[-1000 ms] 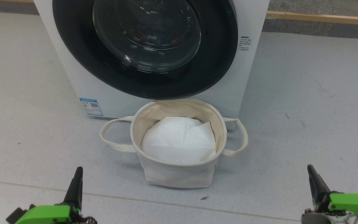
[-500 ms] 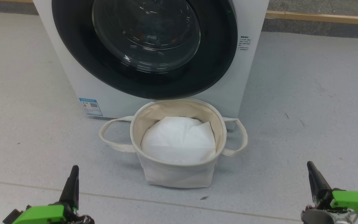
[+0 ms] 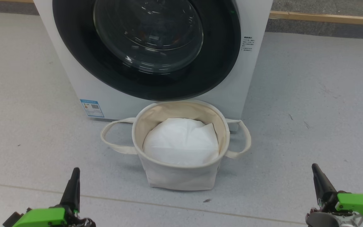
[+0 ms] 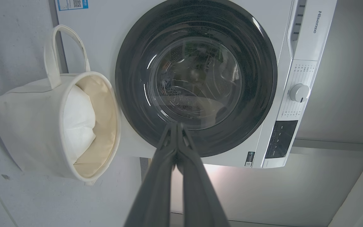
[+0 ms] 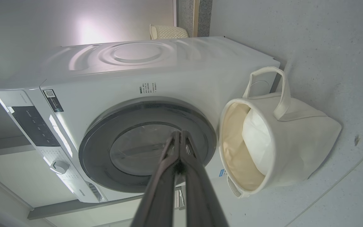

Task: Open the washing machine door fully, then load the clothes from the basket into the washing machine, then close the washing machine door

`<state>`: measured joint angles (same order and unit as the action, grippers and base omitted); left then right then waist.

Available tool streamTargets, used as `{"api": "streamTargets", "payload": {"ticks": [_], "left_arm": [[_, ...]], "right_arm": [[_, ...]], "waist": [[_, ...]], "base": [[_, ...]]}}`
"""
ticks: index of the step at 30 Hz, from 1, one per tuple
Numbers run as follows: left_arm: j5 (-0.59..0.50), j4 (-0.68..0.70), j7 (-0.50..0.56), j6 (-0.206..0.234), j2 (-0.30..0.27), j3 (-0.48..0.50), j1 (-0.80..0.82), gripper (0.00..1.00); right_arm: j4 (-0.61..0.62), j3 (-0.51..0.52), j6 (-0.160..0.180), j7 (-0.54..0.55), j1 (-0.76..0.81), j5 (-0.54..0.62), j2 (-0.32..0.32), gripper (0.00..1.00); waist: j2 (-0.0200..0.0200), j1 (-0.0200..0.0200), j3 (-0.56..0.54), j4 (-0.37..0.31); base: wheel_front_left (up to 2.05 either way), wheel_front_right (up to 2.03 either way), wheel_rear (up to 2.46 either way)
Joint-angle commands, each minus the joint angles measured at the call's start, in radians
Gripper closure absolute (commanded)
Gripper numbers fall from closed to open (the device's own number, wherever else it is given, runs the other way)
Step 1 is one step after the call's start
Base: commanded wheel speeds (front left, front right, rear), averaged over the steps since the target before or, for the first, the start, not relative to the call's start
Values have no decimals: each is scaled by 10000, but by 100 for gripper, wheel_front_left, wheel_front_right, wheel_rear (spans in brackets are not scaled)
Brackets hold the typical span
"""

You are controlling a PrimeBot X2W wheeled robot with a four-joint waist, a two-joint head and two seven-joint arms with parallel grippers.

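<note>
The washing machine [image 3: 258, 22] stands straight ahead with the washing machine door [image 3: 74, 60] shut flush, glossy black rim around the glass bowl. The clothes are in the basket; behind the glass I make out dim shapes only. The cream basket [image 3: 181, 178] sits on the floor against the machine's front, holding the white clothes. My left gripper [image 3: 74, 171] is shut and empty at the lower left, well short of the basket. My right gripper [image 3: 314, 167] is shut and empty at the lower right. Both wrist views look at the door [image 4: 131, 78] [image 5: 96, 157] and basket [image 4: 27, 119] [image 5: 304, 142].
Grey floor [image 3: 310, 94] spreads on both sides of the machine, with a seam line crossing near my grippers. A wooden strip [image 3: 326, 18] runs along the back right. The control panel and knob [image 4: 299, 93] sit above the door. A woven object [image 5: 169, 31] stands behind the machine.
Both grippers have hardly moved. Door and basket stay as they were.
</note>
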<state>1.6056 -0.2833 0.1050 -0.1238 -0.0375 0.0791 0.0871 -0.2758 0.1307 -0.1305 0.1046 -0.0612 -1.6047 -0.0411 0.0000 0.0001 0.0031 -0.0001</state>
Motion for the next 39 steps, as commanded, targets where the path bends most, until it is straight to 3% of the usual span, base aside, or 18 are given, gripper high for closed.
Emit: {"api": "streamTargets", "payload": {"ticks": [1,39], "left_arm": [[32,379,81,-69,-127,345,210,100],[32,381,80,-69,-127,344,209,100]], "right_arm": [[312,-189,-2,70,-465,-56,-112,100],[311,-174,-2,82,-466,-43,-102,100]], "waist": [[0,0,0,1],[0,0,0,1]], "base": [[0,0,0],[0,0,0]]}}
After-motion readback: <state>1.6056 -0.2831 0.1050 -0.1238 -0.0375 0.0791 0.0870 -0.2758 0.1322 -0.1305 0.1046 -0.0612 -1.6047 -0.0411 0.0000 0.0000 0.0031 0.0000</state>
